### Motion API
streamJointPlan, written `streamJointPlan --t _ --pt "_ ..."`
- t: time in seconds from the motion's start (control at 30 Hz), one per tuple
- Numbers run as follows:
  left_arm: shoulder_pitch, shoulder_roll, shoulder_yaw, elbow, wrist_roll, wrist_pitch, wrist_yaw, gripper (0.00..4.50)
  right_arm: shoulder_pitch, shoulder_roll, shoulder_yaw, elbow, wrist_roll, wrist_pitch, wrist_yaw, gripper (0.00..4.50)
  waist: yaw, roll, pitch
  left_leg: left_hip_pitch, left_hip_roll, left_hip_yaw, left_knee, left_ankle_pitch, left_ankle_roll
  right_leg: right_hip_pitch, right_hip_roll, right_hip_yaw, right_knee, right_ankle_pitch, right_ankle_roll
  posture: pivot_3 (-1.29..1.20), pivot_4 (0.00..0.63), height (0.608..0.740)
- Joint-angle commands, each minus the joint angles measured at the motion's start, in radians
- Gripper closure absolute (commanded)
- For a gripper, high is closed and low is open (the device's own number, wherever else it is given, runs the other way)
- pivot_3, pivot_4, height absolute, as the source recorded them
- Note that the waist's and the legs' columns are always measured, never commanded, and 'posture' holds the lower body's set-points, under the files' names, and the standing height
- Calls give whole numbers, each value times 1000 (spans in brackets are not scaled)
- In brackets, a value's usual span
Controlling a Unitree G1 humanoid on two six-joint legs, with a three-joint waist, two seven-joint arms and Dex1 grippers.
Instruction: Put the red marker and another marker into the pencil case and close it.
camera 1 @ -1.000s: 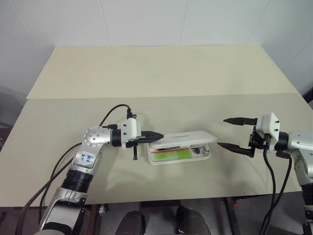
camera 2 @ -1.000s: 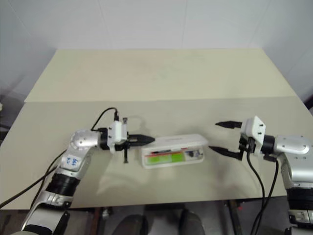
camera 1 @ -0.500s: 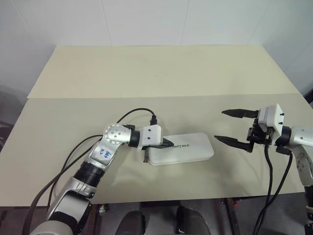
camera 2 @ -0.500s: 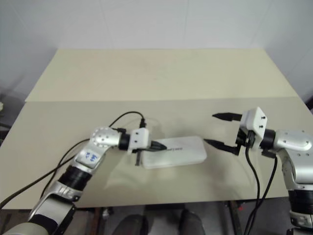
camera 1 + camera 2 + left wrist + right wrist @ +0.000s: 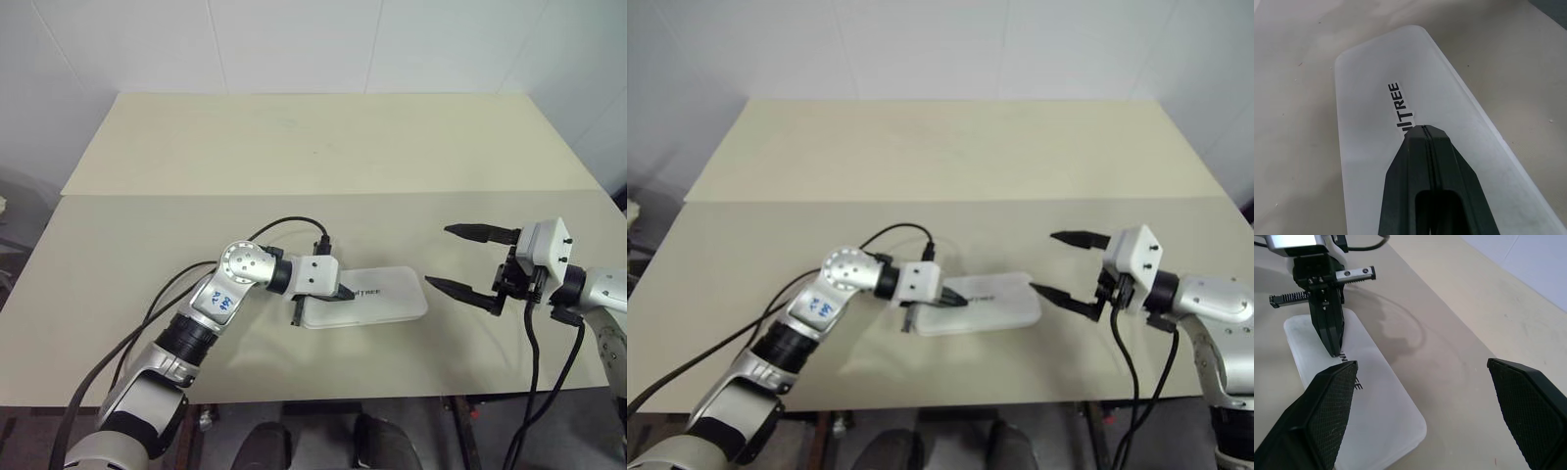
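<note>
A: Where is the case (image 5: 364, 296)?

B: On the near half of the table (image 5: 294, 147), about mid-width, lying flat with its long side running left to right. The lid is down, flush on the base all round as far as the head views show. The dark lettering on the lid sits near its middle.

A: And the markers?

B: I see neither marker; the case is white and shut, so what is inside cannot be told.

A: What is the left gripper (image 5: 347, 292) doing?

B: Its two fingers are pressed together into one black wedge with only a seam between them. The tip rests on the lid just left of its middle, right over the start of the lettering; the left wrist view has the tip covering the first letters, with "TREE" showing past it. It holds nothing. The arm reaches in from the left, and a black cable loops above the wrist.

A: The right gripper (image 5: 468, 260)?

B: Spread wide and empty. It hangs just off the right end of the case, apart from it, fingers pointing left toward it. In the right wrist view the case's near corner lies beside one finger (image 5: 1317, 418), and the left gripper stands on the lid beyond.

A: Anything else on the table?

B: A seam runs across it, behind the case.
</note>
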Motion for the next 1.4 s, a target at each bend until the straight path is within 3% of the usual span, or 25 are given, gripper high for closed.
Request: streamJointPlan --t 0.03,0.2,0.33,0.47,0.6,0.77,1.07,1.4 --pt "41 -21 20 -21 -26 66 29 4480 -11 10 -22 -19 18 -6 -15 0 2 0 0 0 0 0 0 0 0 0 0 0 0 0 0 0 150 740" --pt "77 -44 172 -109 -192 164 63 4480 -58 32 19 42 4 -24 2 0 -2 0 0 -1 0 0 0 0 0 -1 0 0 0 0 0 0 150 740" --pt "151 6 301 -185 -312 143 29 4311 -108 55 57 118 -14 -49 30 0 -15 0 0 -1 1 -1 0 0 0 -1 0 0 0 0 0 0 150 740" --pt "266 80 410 -243 -371 132 31 3255 -155 66 84 200 -31 -82 63 0 -24 0 0 -1 0 -1 0 0 0 -1 0 0 0 0 0 0 150 740" --pt "402 154 508 -289 -414 119 25 1772 -197 80 103 268 -48 -112 89 0 -26 0 1 -1 1 -1 -1 0 0 -2 0 0 0 0 0 0 150 740" --pt "521 175 584 -346 -465 86 29 35 -216 104 90 341 -56 -175 97 0 -19 0 1 -1 0 -3 -1 0 0 -1 -1 -1 0 0 0 0 150 740" --pt "517 100 577 -384 -450 20 146 35 -161 71 39 416 -54 -244 132 0 -22 0 1 -1 0 -2 -1 0 0 -1 -1 0 0 0 0 0 150 740" --pt "466 113 546 -354 -460 48 127 35 -6 26 -64 335 -24 -231 127 0 -22 0 1 -1 0 0 -1 0 0 -1 -1 0 0 0 0 0 150 740"
